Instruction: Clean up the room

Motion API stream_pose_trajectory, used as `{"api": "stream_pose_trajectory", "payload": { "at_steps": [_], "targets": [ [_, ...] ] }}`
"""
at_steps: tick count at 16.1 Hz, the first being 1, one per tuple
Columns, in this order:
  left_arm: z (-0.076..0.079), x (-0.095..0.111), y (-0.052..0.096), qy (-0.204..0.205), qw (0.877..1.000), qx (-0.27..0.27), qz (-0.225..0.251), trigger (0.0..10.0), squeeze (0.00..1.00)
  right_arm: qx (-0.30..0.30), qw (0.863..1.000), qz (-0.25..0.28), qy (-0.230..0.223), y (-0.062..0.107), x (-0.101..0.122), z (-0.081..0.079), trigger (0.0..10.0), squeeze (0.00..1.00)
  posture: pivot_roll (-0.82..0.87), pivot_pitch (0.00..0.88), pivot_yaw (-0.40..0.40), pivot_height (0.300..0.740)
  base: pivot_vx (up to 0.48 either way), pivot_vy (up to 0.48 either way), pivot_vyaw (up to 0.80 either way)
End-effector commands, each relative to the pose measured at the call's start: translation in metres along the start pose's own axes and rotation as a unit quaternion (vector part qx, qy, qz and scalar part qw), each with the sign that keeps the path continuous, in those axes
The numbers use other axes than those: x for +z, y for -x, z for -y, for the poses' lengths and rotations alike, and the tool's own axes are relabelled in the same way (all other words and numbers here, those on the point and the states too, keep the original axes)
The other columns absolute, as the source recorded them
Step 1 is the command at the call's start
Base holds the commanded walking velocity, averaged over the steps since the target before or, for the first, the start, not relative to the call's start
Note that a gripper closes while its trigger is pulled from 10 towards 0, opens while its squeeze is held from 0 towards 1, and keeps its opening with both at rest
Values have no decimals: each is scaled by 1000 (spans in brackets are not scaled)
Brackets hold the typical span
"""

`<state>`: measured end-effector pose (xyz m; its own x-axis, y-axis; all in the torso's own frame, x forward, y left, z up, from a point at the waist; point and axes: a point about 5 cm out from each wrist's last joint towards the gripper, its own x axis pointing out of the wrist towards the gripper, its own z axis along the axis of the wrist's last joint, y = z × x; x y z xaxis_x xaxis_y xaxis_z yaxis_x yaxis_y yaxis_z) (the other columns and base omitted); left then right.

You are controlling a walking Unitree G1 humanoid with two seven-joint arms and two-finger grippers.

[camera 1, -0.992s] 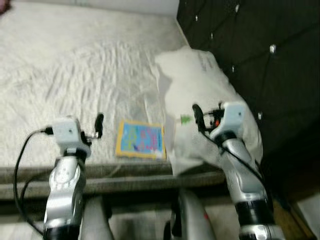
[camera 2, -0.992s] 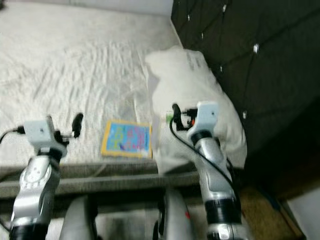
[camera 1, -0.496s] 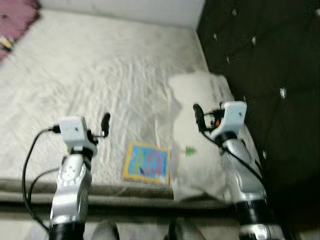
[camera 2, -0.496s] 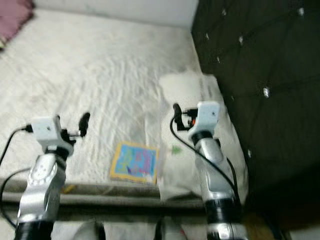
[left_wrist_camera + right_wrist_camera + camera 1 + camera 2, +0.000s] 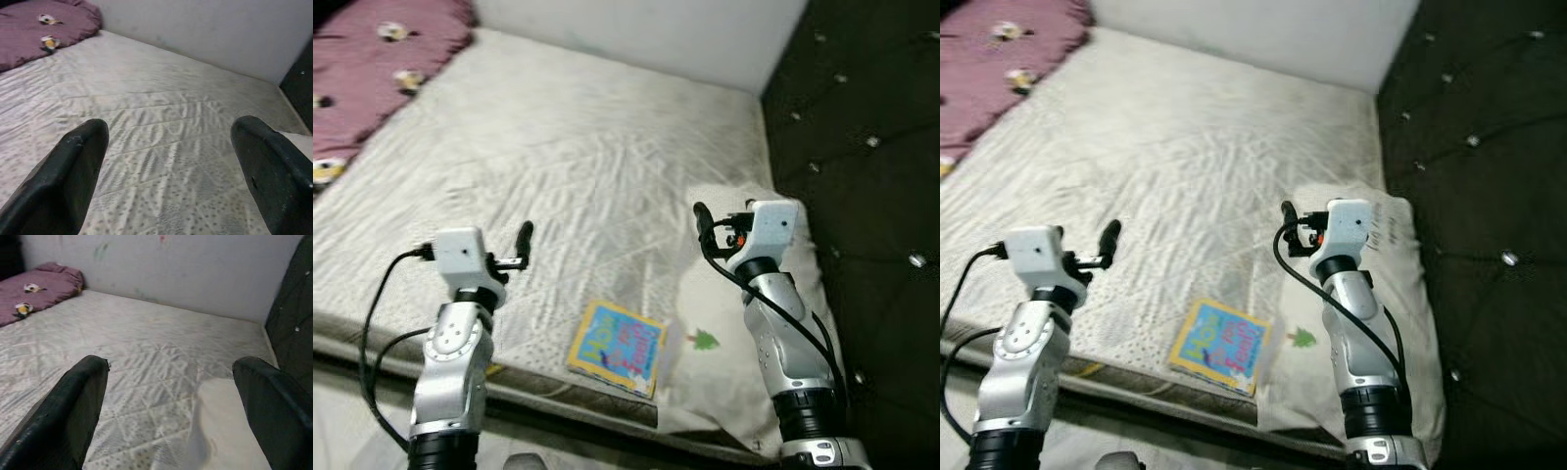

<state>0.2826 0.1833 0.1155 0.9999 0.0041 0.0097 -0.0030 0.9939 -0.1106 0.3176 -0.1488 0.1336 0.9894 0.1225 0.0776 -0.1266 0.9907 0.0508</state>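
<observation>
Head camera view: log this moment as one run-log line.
left tool: open, above mattress | right tool: open, above pillow | book: flat near mattress edge, beside pillow | holding: nothing

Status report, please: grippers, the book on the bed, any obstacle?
Left gripper open, empty, above mattress. Right gripper open, empty, above pillow. Book flat near bed edge, beside pillow. Nothing blocking it.

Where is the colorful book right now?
The book lies flat near the mattress's front edge, right beside the white pillow, between the left gripper and right gripper.
</observation>
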Motion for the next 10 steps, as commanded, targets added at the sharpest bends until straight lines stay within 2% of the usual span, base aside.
{"api": "stream_pose_trajectory", "payload": {
  "at_steps": [1, 2, 5, 9, 10],
  "targets": [
    [6, -6, 0, 5, 1000, -14, -16, 10000, 0, -17, 1000, -3, -1, 3, -2, 9, 10000, 0, 13, 0, -109, 740, 0, 0, 0],
    [8, -6, 1, 6, 1000, -18, -17, 10000, 0, -20, 1000, -6, 1, 4, -3, 10, 10000, 0, 9, 0, -109, 740, 0, 0, 0],
    [9, -7, 0, 16, 999, -17, -24, 10000, 0, -21, 1000, -9, -2, 7, -6, 9, 10000, 0, 9, 0, -109, 740, 0, 480, 0],
    [9, -7, -1, 16, 999, -18, -23, 10000, 0, -22, 1000, -14, 0, 6, -8, 9, 10000, 0, 7, 0, -109, 740, 0, 480, -670],
    [9, -7, -1, 16, 999, -18, -24, 10000, 0, -22, 1000, -14, 1, 6, -8, 9, 10000, 0, 7, 0, -109, 740, 0, 480, 0]
  ]
}}
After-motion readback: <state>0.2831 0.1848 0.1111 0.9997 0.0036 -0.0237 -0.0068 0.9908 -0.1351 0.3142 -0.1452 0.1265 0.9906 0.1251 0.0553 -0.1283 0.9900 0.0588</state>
